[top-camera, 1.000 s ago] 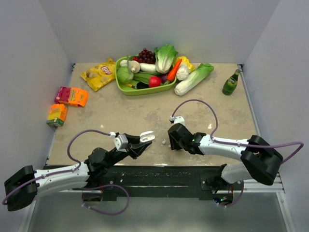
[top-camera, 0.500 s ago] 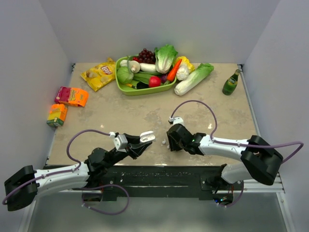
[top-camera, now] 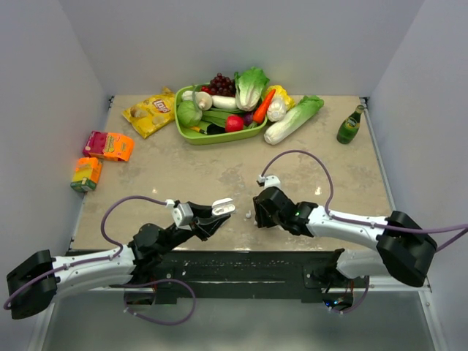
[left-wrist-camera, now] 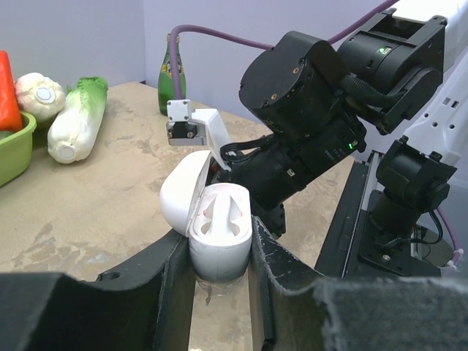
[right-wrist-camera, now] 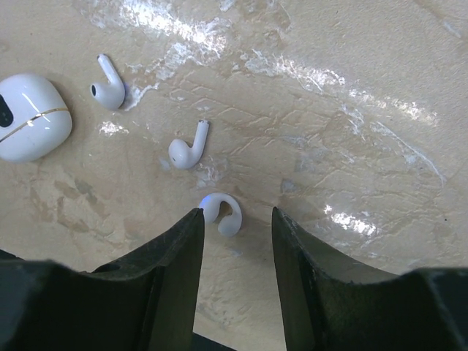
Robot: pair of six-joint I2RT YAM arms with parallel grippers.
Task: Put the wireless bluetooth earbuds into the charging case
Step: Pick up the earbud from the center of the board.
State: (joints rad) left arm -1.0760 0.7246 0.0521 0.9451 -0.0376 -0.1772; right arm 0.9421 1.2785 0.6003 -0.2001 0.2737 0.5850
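My left hand (left-wrist-camera: 219,256) grips the open charging case (left-wrist-camera: 218,230), ready for filling. My right hand (right-wrist-camera: 237,216), half open and empty, sits over one earbud (right-wrist-camera: 221,213); other earbuds (right-wrist-camera: 188,149) lie at ten o'clock.

The right arm (top-camera: 344,223) stretches out flatter behind the right gripper (top-camera: 256,216), its big black elbow (top-camera: 404,252) slides a little toward 3 o'clock, and its purple cable (top-camera: 292,151) now runs out toward the picture's 3 o'clock edge.
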